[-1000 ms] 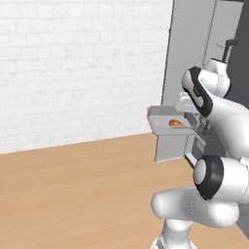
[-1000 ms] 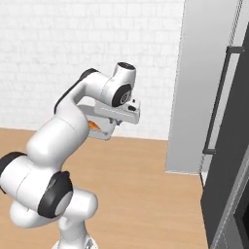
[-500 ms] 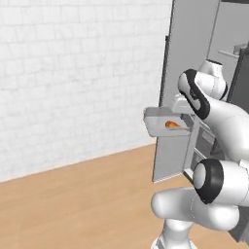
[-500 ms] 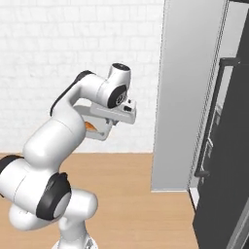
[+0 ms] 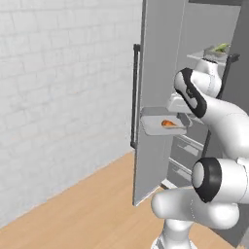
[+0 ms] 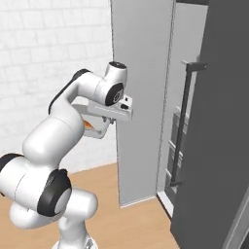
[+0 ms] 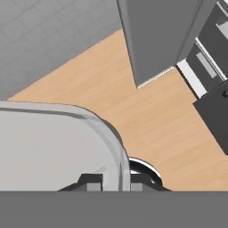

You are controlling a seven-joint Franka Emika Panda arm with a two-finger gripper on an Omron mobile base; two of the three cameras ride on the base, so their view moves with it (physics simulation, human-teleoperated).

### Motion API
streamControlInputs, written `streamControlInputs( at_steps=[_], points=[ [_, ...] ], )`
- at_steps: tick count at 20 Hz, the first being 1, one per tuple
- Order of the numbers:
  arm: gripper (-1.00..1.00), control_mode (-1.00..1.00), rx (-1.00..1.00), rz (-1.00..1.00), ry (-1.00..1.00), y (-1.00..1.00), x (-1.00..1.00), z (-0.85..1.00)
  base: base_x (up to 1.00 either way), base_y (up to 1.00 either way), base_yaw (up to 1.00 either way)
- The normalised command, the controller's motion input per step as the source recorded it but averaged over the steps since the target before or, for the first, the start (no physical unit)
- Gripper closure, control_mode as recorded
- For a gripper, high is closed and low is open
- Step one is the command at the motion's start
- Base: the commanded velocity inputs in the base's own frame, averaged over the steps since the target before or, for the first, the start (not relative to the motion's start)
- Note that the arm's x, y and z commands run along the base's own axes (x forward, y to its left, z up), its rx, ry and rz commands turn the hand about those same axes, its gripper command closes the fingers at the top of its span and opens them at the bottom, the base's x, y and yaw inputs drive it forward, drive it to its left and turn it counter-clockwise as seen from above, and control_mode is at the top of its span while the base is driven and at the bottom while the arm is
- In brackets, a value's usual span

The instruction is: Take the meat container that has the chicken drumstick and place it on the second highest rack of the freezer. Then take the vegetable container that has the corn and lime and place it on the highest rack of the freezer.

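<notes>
**Holding the meat container up beside the open freezer door**

Carrying a shallow grey meat container level in the air, the white arm reaches forward with its end effector clamped down tight on the tray's rim. In the hand view the two dark fingertips sit on either side of the raised lip, one inside the tray and one outside, with the container's pale floor spreading away to the left.

The chicken drumstick lies inside the container, a small orange-brown piece toward the side nearest the arm. From the right base view a sliver of the same orange shows under the arm's wrist.

The freezer stands with its tall grey door swung open, the long dark bar handle running down the door's edge. The container hangs in front of the door's inner face, outside the cabinet. Pale shelves and grey drawers show inside, behind the arm. High up inside, a shelf carries another tray with something green in it; which rack that is I cannot tell for sure.

Below, the hand view looks down on a wooden floor and the foot of the door.
</notes>
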Motion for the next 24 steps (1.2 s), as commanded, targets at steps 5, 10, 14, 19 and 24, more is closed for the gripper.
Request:
streamControlInputs(
  at_steps=[5,10,14,19,24],
  points=[
    [1.00,1.00,0.00,0.00,0.00,0.00,0.00,0.00,0.45,0.48,-0.55],
    [1.00,1.00,0.00,0.00,0.00,0.00,0.00,0.00,0.27,0.55,-0.49],
    [1.00,1.00,0.00,0.00,0.00,0.00,0.00,0.00,0.43,0.39,-0.48],
    [1.00,1.00,0.00,0.00,0.00,0.00,0.00,0.00,0.21,0.30,-0.47],
    [1.00,1.00,0.00,0.00,0.00,0.00,0.00,0.00,0.45,0.26,-0.44]
  ],
)
